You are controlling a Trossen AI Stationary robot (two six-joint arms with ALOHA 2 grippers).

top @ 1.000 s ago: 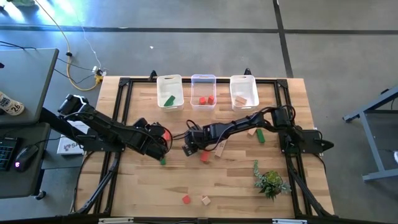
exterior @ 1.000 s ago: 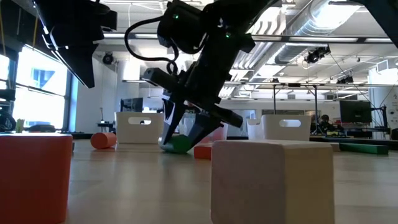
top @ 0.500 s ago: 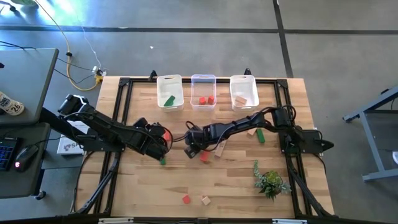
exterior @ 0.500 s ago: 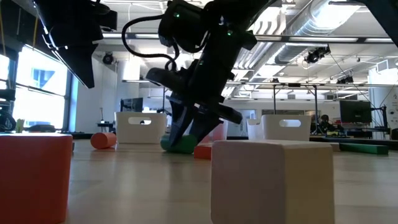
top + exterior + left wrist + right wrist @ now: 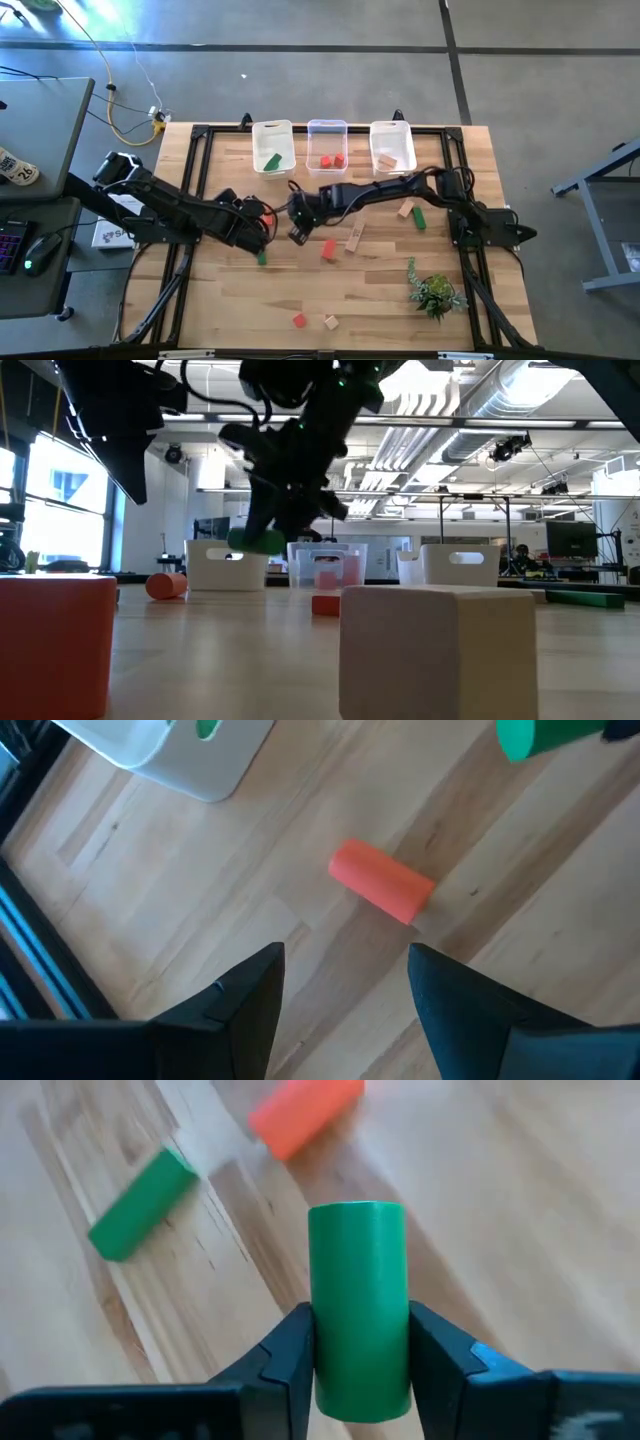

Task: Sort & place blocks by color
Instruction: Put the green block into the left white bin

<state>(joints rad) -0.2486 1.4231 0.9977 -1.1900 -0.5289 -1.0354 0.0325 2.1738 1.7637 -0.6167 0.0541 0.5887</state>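
Right gripper point(image 5: 360, 1350) clamps a green cylinder point(image 5: 358, 1305), seen most clearly in its wrist view; the low view shows it lifted off the table point(image 5: 380, 290), where 0.5 s ago it touched down. Left gripper point(image 5: 345, 985), fingers apart, hovers near a red cylinder point(image 5: 381, 881).

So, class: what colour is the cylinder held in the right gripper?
Green. The cylinder shows best in the right wrist view, clamped in the right gripper.

Pale wood-plank bench point(image 5: 250, 300) with visible grain, matt green painted cylinder block point(image 5: 358, 1305), smooth matt orange-red cylinder block point(image 5: 381, 881), matt black tool fingers point(image 5: 285, 1365), translucent plastic bin point(image 5: 327, 150)
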